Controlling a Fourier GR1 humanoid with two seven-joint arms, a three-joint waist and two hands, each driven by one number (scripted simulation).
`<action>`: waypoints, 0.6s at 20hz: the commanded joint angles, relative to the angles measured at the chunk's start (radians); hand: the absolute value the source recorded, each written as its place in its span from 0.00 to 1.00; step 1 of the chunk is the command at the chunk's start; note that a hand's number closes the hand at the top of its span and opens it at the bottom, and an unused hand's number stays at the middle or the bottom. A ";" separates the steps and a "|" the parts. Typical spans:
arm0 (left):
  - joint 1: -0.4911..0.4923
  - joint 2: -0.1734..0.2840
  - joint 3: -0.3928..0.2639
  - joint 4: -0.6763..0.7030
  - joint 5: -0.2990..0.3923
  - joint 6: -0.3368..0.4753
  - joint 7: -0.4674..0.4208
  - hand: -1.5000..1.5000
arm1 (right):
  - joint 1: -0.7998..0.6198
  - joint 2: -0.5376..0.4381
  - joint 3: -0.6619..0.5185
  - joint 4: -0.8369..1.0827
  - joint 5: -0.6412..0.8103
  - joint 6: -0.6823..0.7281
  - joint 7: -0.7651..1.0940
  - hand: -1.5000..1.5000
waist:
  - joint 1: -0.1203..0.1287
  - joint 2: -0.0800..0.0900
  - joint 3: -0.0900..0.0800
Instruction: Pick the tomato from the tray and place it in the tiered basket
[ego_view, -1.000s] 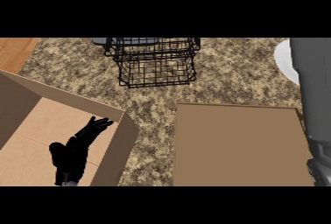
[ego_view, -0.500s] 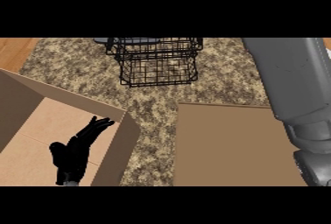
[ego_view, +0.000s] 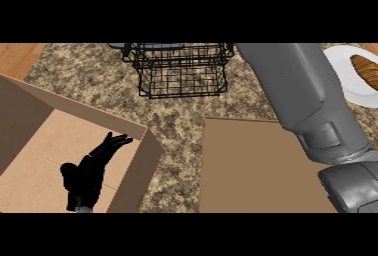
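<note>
The black wire tiered basket (ego_view: 181, 70) stands at the back middle of the counter. A flat brown tray (ego_view: 251, 170) lies in front of it, and no tomato shows on its visible part. My right forearm (ego_view: 303, 100) crosses the tray's right side and runs up past the basket's right edge. Its hand is beyond the picture's top and cannot be seen. My left hand (ego_view: 88, 172) rests open at the lower left, fingers straight, over the cardboard box.
An open cardboard box (ego_view: 44, 150) fills the lower left. A white plate (ego_view: 347, 82) with a brown bread-like item (ego_view: 365, 70) sits at the right edge. The counter top (ego_view: 88, 70) is speckled stone, with a wooden strip at the far left.
My right forearm has swung left across the view, from the right edge to beside the basket, uncovering the plate. The left hand has not moved.
</note>
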 joint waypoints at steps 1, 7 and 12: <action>-0.007 0.028 0.004 0.069 -0.042 0.004 0.013 0.50 | 0.012 0.049 -0.007 0.131 0.033 -0.128 -0.041 1.00 | 0.008 0.011 -0.011; -0.009 0.005 -0.034 0.077 -0.042 0.021 0.001 0.50 | -0.020 0.066 -0.156 0.205 -0.110 -0.119 -0.072 1.00 | 0.005 0.012 -0.010; -0.037 0.029 -0.017 0.093 -0.032 0.012 0.002 0.50 | 0.010 0.118 -0.247 0.253 -0.203 -0.171 -0.135 0.00 | 0.006 0.015 -0.010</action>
